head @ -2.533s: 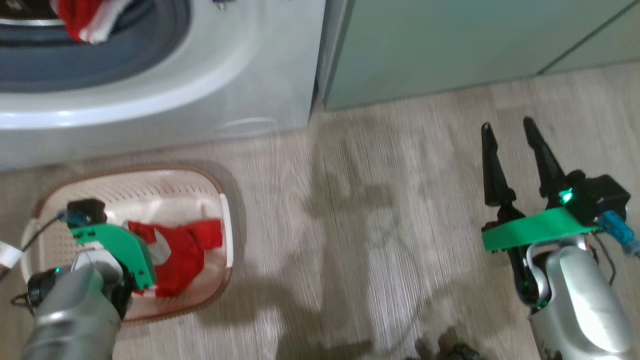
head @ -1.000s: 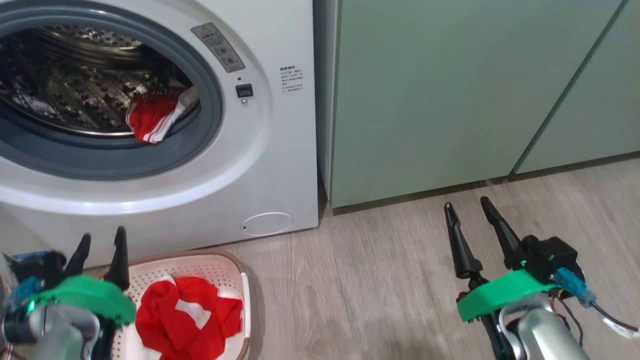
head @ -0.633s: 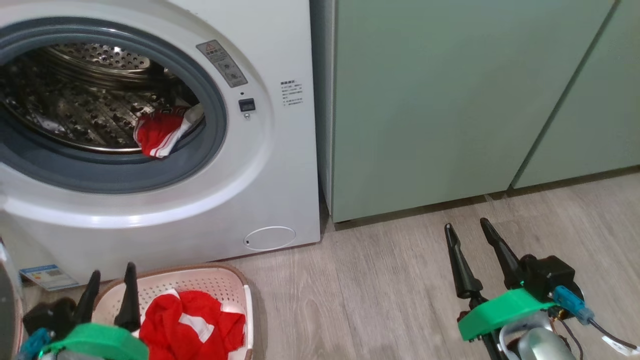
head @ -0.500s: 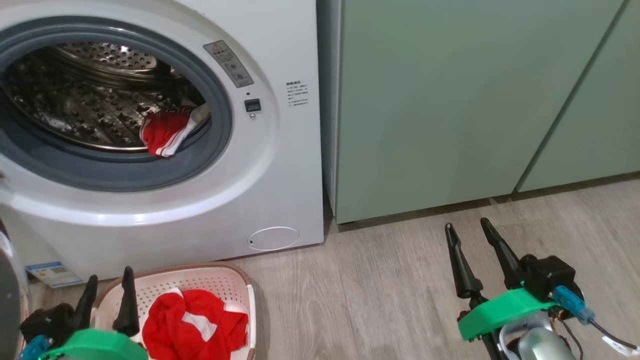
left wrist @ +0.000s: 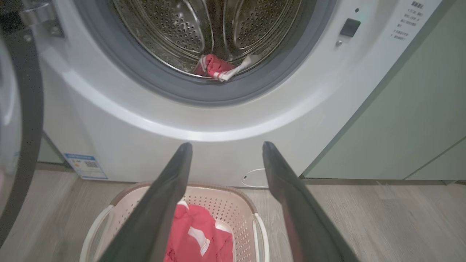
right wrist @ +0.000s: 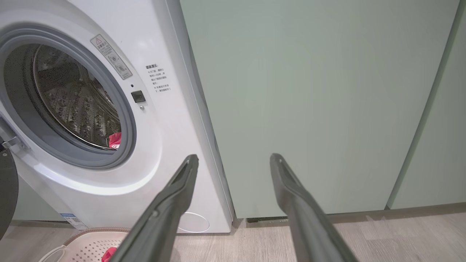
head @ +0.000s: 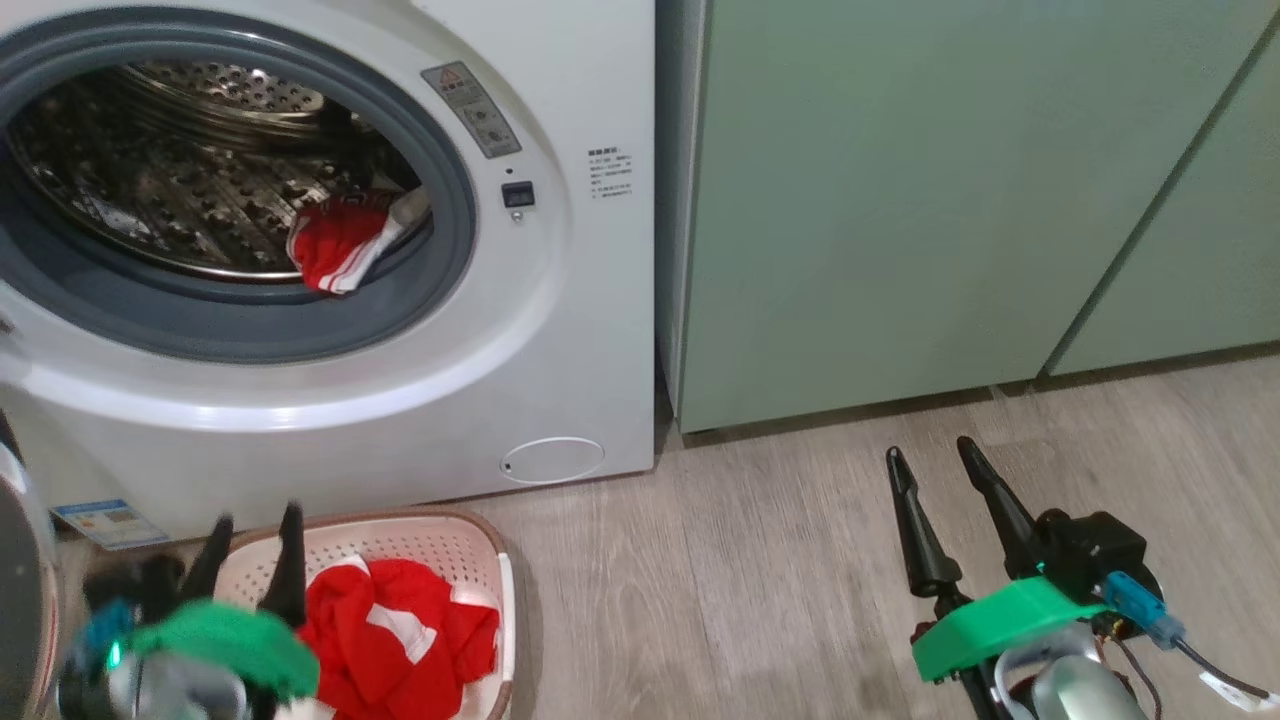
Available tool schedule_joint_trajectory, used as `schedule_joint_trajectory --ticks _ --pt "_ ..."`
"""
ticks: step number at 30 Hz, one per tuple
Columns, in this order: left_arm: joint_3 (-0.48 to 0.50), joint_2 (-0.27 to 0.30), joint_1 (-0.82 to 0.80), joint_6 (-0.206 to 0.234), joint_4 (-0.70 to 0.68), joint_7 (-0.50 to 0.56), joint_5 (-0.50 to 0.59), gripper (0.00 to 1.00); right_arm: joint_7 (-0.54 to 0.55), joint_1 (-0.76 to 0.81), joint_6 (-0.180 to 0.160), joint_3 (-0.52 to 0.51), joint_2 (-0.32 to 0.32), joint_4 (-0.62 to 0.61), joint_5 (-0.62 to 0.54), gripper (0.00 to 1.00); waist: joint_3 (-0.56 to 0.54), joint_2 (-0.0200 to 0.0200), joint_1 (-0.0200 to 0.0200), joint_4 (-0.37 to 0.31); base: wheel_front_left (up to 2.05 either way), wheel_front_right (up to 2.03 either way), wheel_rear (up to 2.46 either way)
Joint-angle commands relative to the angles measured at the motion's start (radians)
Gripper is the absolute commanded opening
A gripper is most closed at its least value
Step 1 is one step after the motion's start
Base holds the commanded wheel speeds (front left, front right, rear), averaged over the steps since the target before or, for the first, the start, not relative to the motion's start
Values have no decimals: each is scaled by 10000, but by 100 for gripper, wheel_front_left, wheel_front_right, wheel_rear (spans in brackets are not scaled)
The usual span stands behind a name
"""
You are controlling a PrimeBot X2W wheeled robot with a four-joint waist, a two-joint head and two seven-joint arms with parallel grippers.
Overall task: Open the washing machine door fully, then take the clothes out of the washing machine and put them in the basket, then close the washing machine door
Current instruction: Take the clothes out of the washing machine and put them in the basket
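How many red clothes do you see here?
2. One garment lies in the basket; the other garment sits in the washing machine, at the drum's front edge. More may hide inside.

Red, white-striped clothes; cream basket

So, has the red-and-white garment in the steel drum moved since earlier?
No. The red-and-white garment stays at the lower right of the grey rubber gasket; the camera shifted.
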Motion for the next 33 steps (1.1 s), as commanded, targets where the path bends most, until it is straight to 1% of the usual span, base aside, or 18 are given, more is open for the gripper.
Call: schedule_joint_trajectory --ticks 1,5,7,8,10,12,13,14,21,27,29,33 --pt "188 427 -1270 -61 -56 337 -150 100 -63 -310 71 257 99 -263 45 100 178 0 0 -101 0 0 0" --pt "-3 579 -2538 -58 551 1235 -387 100 -63 -420 71 269 147 -272 66 100 571 0 0 -278 0 0 0" --pt "-62 729 -3300 16 888 1572 -356 100 -63 -534 71 292 170 -300 56 100 841 0 0 -399 0 0 0" --pt "-62 729 -3300 16 888 1572 -356 100 -63 -534 71 292 170 -300 56 100 841 0 0 -399 0 0 0" --pt "-58 795 -4130 76 1243 1933 -446 100 -63 -662 71 271 192 -348 37 100 1142 0 0 -517 0 0 0" --pt "-152 971 -4974 84 1673 2478 -455 100 -63 -812 71 243 212 -387 14 100 1501 0 0 -645 0 0 0" --pt "-202 1146 -5822 107 2121 2977 -480 100 -63 -971 71 208 231 -442 -16 100 1874 0 0 -774 0 0 0" --pt "-202 1146 -5822 107 2121 2977 -480 100 -63 -971 71 208 231 -442 -16 100 1874 0 0 -774 0 0 0" --pt "-244 1762 -8579 106 4079 4734 -743 100 -63 -1539 71 82 281 -682 -123 100 3289 0 0 -1222 0 0 0" --pt "-219 2235 -10386 247 5312 5374 -819 100 -63 -1954 71 90 294 -915 -95 100 4258 0 0 -1679 0 0 0" --pt "-186 2395 -10902 301 5581 5342 -833 100 -63 -2059 71 81 295 -992 -68 100 4517 0 0 -1814 0 0 0" --pt "-196 2903 -11829 408 6074 5292 -744 100 -63 -2275 71 49 296 -1181 15 100 5125 0 0 -2049 0 0 0"
